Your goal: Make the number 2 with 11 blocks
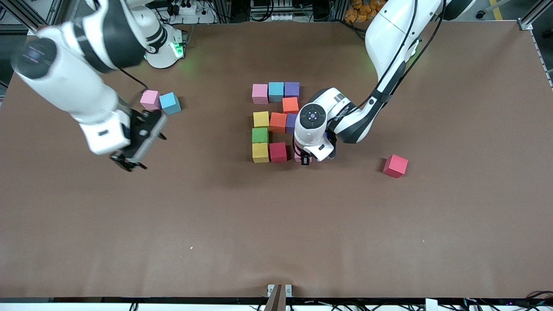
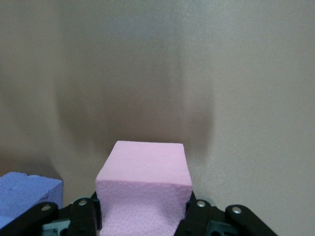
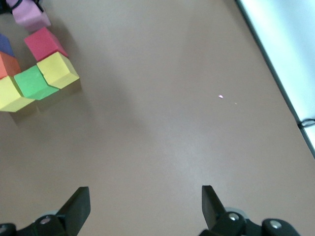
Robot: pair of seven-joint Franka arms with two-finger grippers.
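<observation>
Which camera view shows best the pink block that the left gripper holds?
The left wrist view: the pink block fills the foreground, clamped between the fingers of the left gripper. In the front view only a pink sliver shows under the arm. The right wrist view shows it small at one corner.

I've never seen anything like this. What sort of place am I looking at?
Probably a robotics lab: two white arms work over a brown-covered table of foam blocks, framed by metal rails and cables. The left gripper grips a pink block; the right gripper waits open.

Even overhead light; soft shadows; right arm [image 1: 77,82] motion-blurred; table [image 1: 276,224] glare-free.
</observation>
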